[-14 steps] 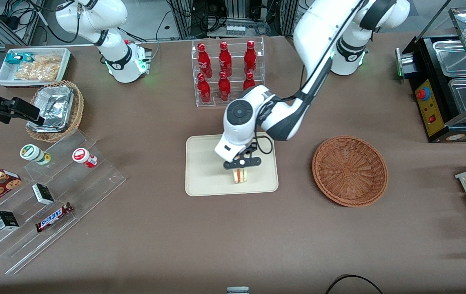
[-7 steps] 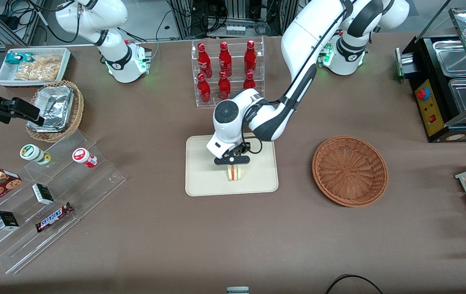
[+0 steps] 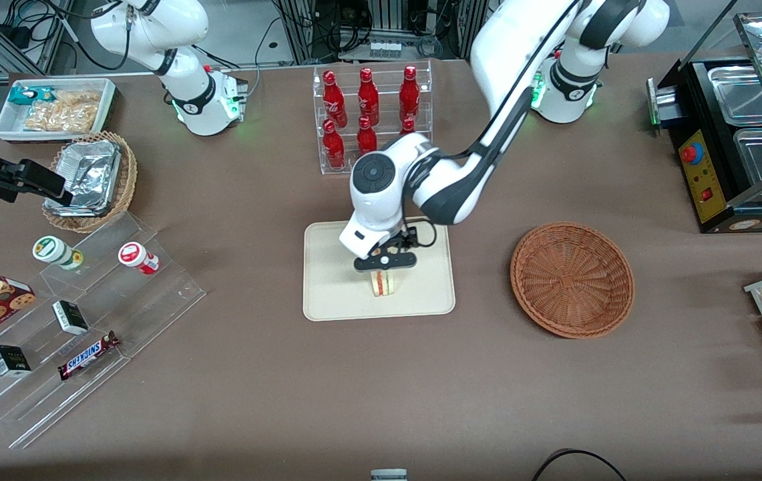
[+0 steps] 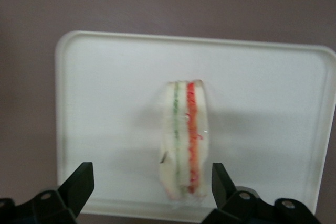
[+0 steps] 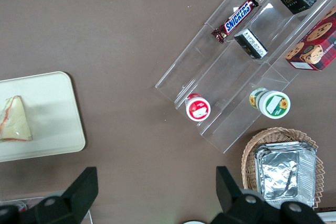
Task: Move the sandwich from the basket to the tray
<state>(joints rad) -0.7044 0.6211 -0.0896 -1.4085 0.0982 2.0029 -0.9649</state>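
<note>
Since half a second ago the tool (image 3: 385,262) has lifted slightly off the sandwich (image 3: 383,283); fingers (image 4: 79,186) spread wide, released, gripping nothing. Sandwich stands on its edge on the tray (image 3: 334,294), pale bread with green and red filling stripes showing. Basket (image 3: 572,278) sits empty toward the working arm's end of the surface. Red bottle rack (image 3: 370,117) stands farther from the camera than the tray.

1. A brown table (image 3: 287,401) fills nearly the whole front view, evenly lit.
2. Along its edge farthest from the front camera, metal framing and tangled black cables (image 3: 327,27) stand over a grey floor.
3. At the working arm's end of the table sits a black warming cabinet (image 3: 728,147) with steel pans.
</note>
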